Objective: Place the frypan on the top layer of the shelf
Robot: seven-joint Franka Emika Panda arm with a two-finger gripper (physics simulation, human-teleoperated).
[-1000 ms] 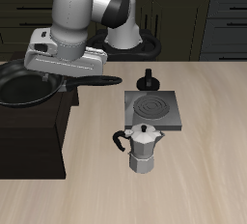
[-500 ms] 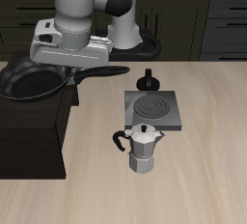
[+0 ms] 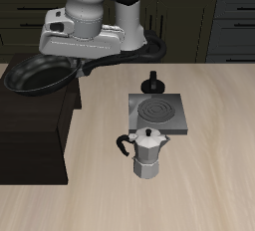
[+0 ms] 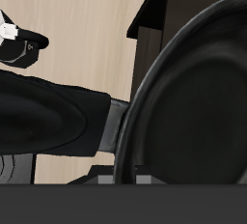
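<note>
light wood counter [image 3: 199,175], dark cabinets [image 3: 224,21] behind its back edge. shelf [image 3: 35,125] stands at the counter's side edge, top board dark. frypan [image 3: 40,74] sits over the shelf top, handle [image 4: 58,122] toward the gripper [image 3: 82,61]; can't tell if it's clamped. burner plate [image 3: 157,113] mid-counter, moka pot [image 3: 147,153] just in front of it.
</note>
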